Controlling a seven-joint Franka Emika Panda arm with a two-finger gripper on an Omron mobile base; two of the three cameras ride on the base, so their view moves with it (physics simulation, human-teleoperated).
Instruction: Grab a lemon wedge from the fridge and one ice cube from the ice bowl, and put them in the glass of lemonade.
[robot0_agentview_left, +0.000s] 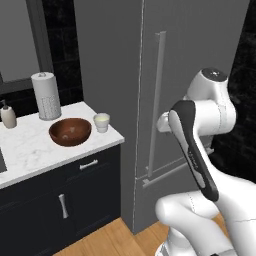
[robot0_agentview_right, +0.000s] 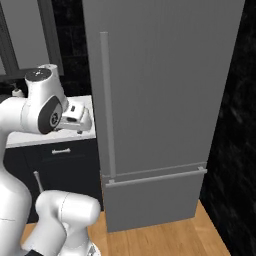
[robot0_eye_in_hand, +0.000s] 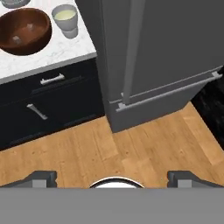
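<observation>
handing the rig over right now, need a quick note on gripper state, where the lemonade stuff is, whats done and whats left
Gripper: open, holding nothing, aimed down over the wood floor in front of the fridge.
Fridge: door shut, vertical bar handle untouched. The lemon wedge should be inside; it can't be checked with the door shut.
Ice bowl: on the marble counter left of the fridge; two pale cubes lie in it in the hand view.
Glass of lemonade: just right of the bowl, near the counter's corner.
Done: nothing yet.
Left: open the fridge, move the wedge and one ice cube into the glass.
</observation>
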